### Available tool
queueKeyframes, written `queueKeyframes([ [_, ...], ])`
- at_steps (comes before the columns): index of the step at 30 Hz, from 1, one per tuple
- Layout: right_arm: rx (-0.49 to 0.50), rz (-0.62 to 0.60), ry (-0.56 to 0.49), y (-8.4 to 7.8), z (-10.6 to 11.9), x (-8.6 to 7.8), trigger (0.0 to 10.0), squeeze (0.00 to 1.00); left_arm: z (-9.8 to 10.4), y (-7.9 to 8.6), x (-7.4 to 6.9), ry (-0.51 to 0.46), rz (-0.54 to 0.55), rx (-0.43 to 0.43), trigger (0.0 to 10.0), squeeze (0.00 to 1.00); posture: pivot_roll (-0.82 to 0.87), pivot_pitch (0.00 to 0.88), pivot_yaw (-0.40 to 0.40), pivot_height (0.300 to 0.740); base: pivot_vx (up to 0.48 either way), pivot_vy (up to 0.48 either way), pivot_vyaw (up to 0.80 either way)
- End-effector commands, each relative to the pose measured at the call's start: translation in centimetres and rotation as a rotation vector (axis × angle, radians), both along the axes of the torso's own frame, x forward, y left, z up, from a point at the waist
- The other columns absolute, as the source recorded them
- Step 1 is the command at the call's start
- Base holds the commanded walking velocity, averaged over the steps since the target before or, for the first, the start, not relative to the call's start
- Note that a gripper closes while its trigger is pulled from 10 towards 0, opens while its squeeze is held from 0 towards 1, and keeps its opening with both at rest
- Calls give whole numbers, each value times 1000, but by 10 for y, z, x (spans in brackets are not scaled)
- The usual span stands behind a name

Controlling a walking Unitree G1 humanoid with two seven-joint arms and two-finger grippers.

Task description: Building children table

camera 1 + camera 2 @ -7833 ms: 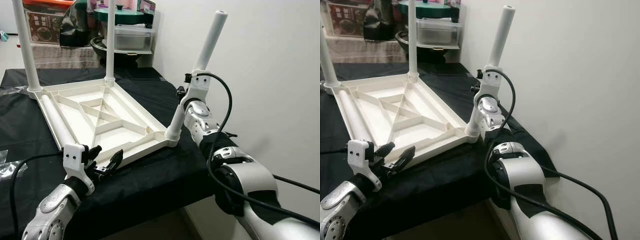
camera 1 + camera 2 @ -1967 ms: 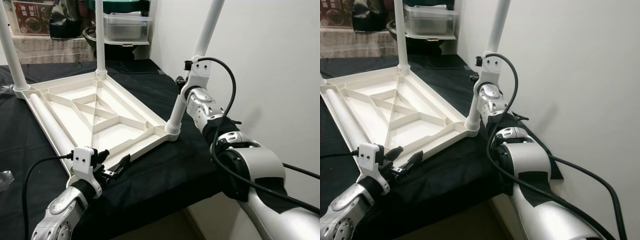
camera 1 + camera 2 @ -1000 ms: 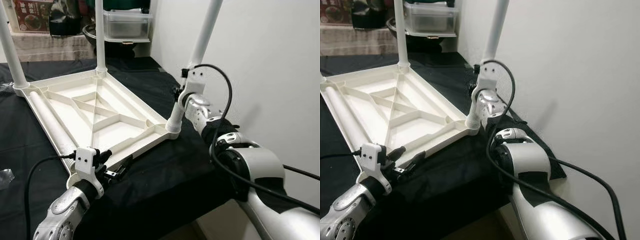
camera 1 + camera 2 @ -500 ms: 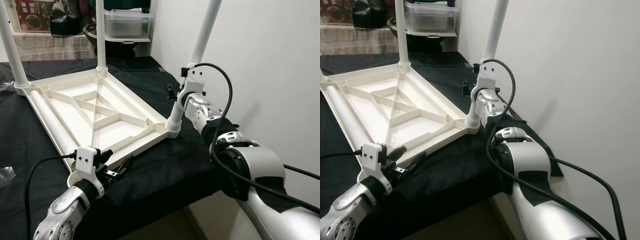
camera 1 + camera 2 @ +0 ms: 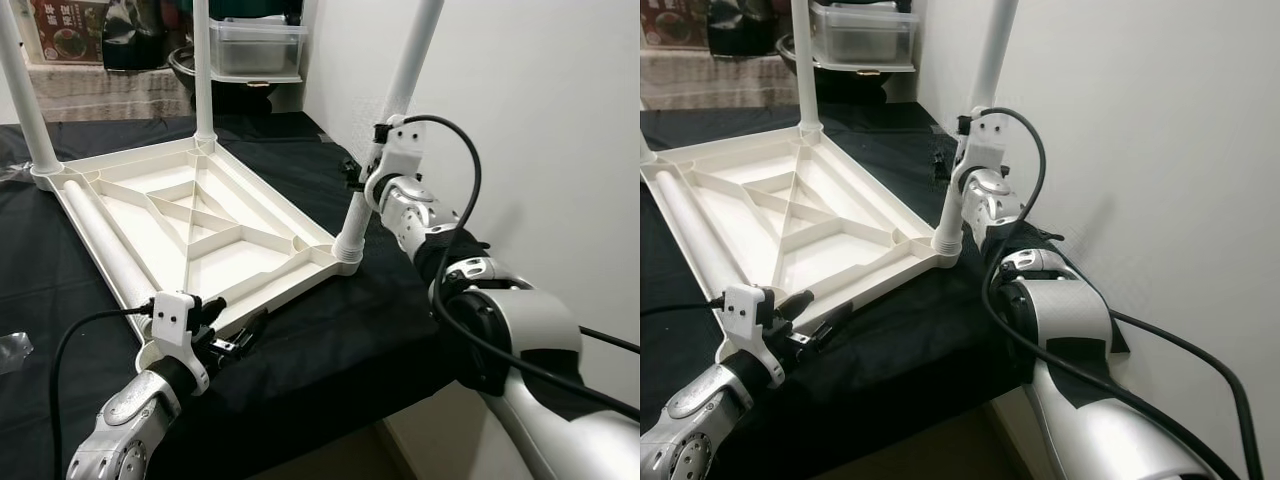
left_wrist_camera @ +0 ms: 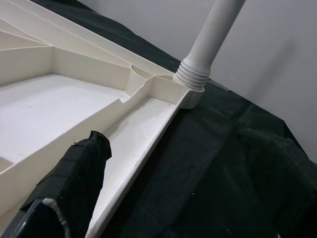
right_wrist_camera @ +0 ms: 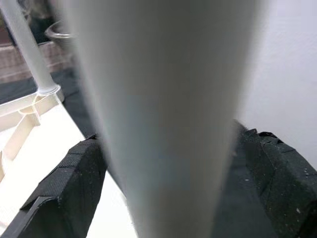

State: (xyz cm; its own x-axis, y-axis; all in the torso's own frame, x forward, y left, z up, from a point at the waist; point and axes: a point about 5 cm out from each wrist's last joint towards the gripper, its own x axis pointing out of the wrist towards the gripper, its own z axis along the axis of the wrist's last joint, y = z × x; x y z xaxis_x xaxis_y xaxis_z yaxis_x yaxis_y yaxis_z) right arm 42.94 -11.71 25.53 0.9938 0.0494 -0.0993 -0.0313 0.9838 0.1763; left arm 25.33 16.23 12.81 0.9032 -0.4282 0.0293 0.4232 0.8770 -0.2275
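Note:
The white table top (image 5: 215, 255) lies upside down on a black cloth (image 5: 330, 330). Two legs stand at its far corners (image 5: 203, 70) (image 5: 25, 90), and a loose leg (image 5: 100, 245) lies inside along the left rim. My right gripper (image 5: 355, 180) is open around the third leg (image 5: 400, 90), which stands tilted in the near right corner socket (image 5: 346, 255). In the right wrist view the leg (image 7: 163, 114) sits between both fingers (image 7: 64, 183). My left gripper (image 5: 228, 325) is open at the near rim, with one finger (image 6: 74, 173) over the rim wall (image 6: 143, 139).
A white wall (image 5: 540, 120) stands close on the right. Behind the table are a clear plastic box (image 5: 255, 45) and a dark pot (image 5: 190, 65). The cloth drops off at the near edge (image 5: 300, 420). A bit of clear plastic (image 5: 12, 350) lies at the left.
My right wrist has turned around the leg and shifted slightly right, and its fingers still stick out to the left. The left gripper has stayed at the rim.

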Motion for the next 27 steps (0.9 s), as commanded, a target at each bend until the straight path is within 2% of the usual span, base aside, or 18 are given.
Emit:
queueKeyframes([
  [1, 7, -20, 1, -9, -5, 0, 10000, 1000, -1, -2, 0, 7, -17, -2, 10000, 0, 42, 0, -139, 740, 0, 0, 0],
  [12, 75, 97, 4, -2, -18, -5, 10000, 1000, -1, -3, 2, 8, -29, 0, 10000, 0, 33, 0, -129, 740, 0, 0, 0],
  [19, 60, 135, 5, -1, -30, -12, 10000, 1000, -2, -2, 1, 11, -27, 0, 10000, 0, 26, 0, -126, 740, 0, 0, 0],
  [20, 46, 154, -1, -1, -31, -14, 10000, 208, -2, -2, 1, 11, -27, 0, 10000, 0, 25, 0, -127, 740, 0, 0, 0],
  [21, 46, 154, -1, -1, -31, -14, 10000, 208, -2, -2, 1, 11, -27, 0, 10000, 0, 25, 0, -127, 740, 0, 0, 0],
  [22, 34, 179, 3, 0, -34, -17, 10000, 0, -3, -2, 1, 10, -25, -1, 10000, 0, 25, 0, -129, 740, 0, 0, 0],
  [27, -8, 199, 11, -3, -42, -25, 10000, 0, -3, -1, 1, 9, -19, -4, 10000, 0, 25, 0, -131, 740, 0, 0, 0],
])
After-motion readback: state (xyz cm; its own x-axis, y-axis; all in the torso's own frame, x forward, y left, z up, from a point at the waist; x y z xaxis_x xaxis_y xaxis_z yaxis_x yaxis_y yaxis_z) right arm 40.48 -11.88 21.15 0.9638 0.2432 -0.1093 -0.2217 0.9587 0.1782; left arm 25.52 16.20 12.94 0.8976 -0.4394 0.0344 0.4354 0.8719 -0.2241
